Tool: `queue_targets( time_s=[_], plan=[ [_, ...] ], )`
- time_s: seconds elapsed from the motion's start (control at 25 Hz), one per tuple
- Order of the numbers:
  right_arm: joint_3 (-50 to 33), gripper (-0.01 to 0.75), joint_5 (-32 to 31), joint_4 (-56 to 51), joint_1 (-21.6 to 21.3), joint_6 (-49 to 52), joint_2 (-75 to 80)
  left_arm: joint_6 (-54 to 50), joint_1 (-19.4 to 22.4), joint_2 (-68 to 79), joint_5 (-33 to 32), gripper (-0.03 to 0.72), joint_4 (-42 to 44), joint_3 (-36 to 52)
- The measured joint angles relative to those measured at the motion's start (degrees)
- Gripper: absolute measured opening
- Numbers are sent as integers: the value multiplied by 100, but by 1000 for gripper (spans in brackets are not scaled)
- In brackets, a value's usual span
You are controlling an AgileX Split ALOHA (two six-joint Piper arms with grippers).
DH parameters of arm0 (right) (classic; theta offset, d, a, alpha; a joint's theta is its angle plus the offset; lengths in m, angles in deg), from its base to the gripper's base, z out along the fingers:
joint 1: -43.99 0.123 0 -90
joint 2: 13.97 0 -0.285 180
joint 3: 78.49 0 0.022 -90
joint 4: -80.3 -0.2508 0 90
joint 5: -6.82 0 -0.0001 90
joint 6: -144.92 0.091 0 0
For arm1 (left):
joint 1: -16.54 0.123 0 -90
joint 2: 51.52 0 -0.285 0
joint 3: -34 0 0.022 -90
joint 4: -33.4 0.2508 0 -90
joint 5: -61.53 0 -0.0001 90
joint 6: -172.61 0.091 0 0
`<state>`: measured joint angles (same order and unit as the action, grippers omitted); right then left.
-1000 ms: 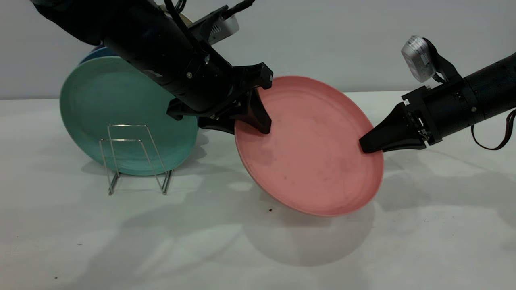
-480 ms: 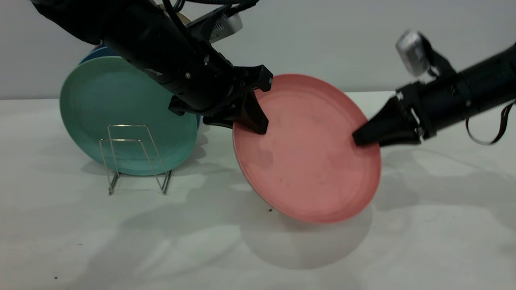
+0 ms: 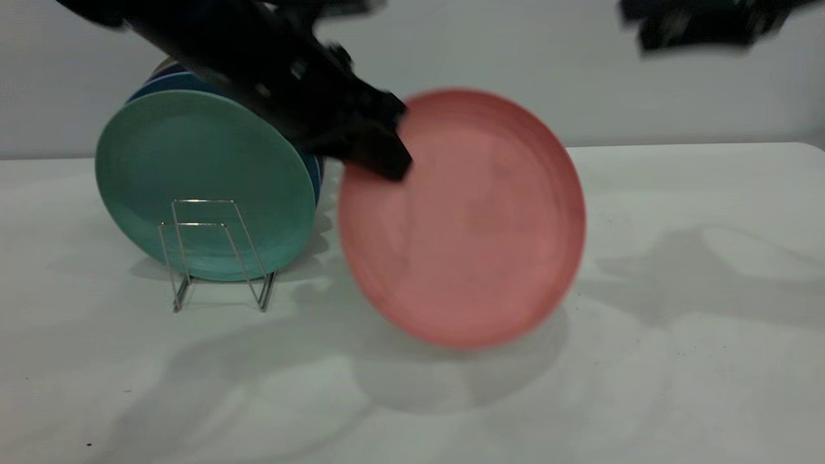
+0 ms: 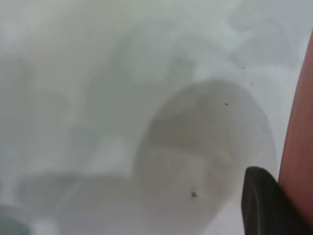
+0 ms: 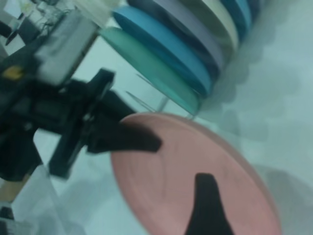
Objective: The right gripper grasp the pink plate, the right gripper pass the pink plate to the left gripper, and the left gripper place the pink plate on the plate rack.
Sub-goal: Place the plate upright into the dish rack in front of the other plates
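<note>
pink plate hangs from left pincer.

— How is the light?

— Even and soft, from above. The white matte table carries broad, pale-edged grey shadows under the round salmon-pink plastic plate and beneath both arms.

— Any blur?

— Plenty. In the exterior view the pink plate's rim smears, and the black left gripper and black right gripper are streaked. The thin silver wire plate rack stays crisp. Both wrist views are soft throughout; the stacked plates there lose their edges.
</note>
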<state>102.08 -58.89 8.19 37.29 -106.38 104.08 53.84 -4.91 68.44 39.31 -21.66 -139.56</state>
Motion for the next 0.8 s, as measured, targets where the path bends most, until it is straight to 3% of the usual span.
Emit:
queue_targets(
  time_s=[0.44,0.8],
  plan=[
    [-404,355,-327,2298,50,2115,-2765,2087,1071,-1390,-1023,86,1220,0],
    [-2704,333,-401,2815,50,2662,-5231,3841,1562,-1798,-1042,86,2250,5]
  ],
)
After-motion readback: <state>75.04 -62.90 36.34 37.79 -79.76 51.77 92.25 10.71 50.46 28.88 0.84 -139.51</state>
